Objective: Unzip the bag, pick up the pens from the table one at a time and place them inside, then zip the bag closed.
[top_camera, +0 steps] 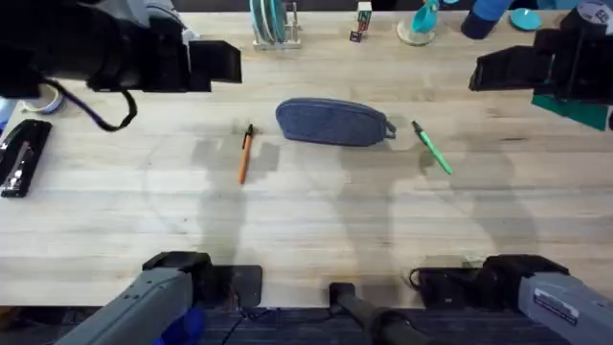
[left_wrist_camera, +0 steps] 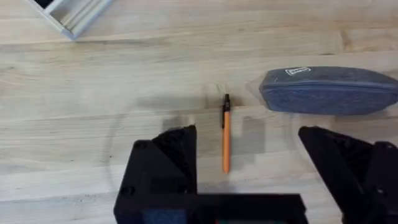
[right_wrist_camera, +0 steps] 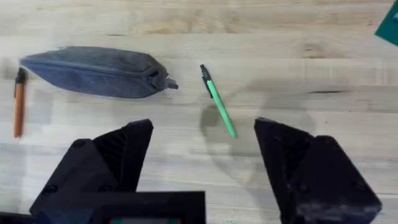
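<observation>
The grey-blue bag [top_camera: 330,123] lies across the middle of the table [top_camera: 306,220], looking closed, with its pull tab [right_wrist_camera: 169,83] at the right end. An orange pen [top_camera: 245,153] rests just left of it and a green pen [top_camera: 432,147] just right. My left gripper [left_wrist_camera: 249,177] hovers open high above the orange pen [left_wrist_camera: 226,140], with the bag [left_wrist_camera: 329,91] off to one side. My right gripper [right_wrist_camera: 202,171] hangs open above the green pen [right_wrist_camera: 218,107], with the bag [right_wrist_camera: 93,71] beside it. Neither gripper holds anything.
A black stapler [top_camera: 21,158] sits at the left edge near a tape roll [top_camera: 43,96]. A plate rack [top_camera: 273,24], a teal cup [top_camera: 421,24] and blue items line the far edge. A green mat [top_camera: 575,107] lies at the far right.
</observation>
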{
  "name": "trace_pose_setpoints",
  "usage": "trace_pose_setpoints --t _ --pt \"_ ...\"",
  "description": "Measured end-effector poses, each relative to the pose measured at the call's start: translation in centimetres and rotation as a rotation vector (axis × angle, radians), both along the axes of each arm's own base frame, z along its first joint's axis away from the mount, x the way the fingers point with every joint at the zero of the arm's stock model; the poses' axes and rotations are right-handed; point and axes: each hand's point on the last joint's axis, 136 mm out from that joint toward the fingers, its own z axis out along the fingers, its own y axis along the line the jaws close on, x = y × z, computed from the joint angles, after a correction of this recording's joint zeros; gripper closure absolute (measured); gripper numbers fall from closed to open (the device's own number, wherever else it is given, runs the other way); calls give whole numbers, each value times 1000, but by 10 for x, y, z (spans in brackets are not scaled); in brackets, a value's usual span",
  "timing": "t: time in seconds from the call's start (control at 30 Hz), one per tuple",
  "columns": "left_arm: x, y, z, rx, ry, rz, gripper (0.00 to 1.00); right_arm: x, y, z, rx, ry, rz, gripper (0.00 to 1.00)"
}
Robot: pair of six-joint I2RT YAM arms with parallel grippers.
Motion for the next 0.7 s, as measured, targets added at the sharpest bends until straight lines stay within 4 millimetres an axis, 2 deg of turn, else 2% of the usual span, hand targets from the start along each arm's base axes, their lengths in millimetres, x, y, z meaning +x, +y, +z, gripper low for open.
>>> trace_pose_setpoints --t 0.23,0.53,0.7 --pt "12 -2 -6 -2 5 -13 8 0 0 0 2 -1 2 4" --pt "30 -10 12 26 -123 -195 10 0 0 0 2 -1 2 4" --pt "32 -10 24 -8 -207 -338 9 0 0 0 2 -1 2 4"
